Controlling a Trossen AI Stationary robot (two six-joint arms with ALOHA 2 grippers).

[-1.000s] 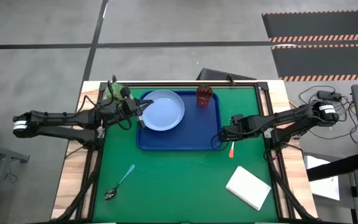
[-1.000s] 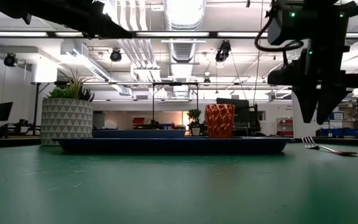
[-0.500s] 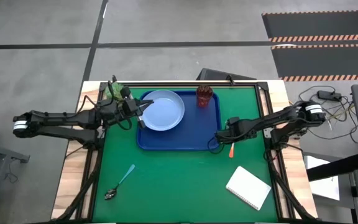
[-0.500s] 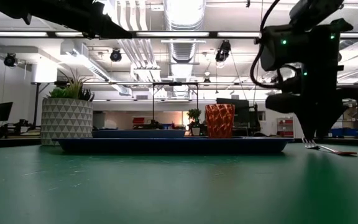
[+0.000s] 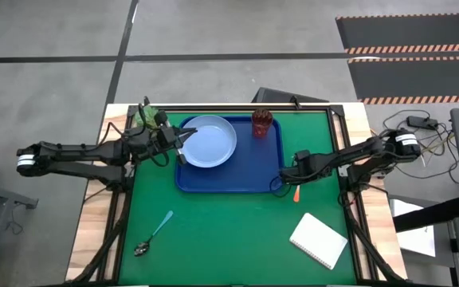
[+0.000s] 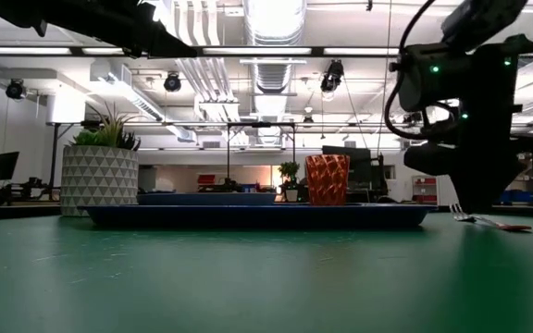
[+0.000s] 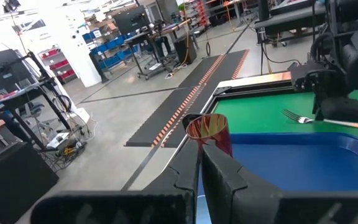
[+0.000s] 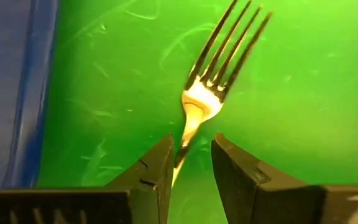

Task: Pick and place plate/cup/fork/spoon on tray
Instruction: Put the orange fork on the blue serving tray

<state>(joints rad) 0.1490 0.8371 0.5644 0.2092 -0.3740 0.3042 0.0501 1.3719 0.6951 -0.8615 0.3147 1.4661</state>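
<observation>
Tray [image 5: 237, 171] dark blue; plate [image 5: 209, 142] pale blue. Cup [image 6: 327, 179] reddish-brown, faceted. Fork [image 5: 296, 192]: orange handle, silver tines. Spoon [image 5: 154, 233]: lt-blue handle. Mat [image 5: 229, 231] green. Notepad [image 5: 318, 241] white. Pot [image 6: 100, 179] white w/ triangle pattern.

Fork [image 8: 205, 93] flat beside tray [image 8: 8, 87]

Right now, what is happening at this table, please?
The robot is loading a tray with tableware. The plate and the cup already sit on it. The right gripper is down at the fork, which lies on the green mat just off the tray's right edge; its fingers straddle the fork's neck with a gap, not yet closed. The left gripper is held still, high above the plate's left rim. The spoon lies untouched on the mat, near the front left.
</observation>
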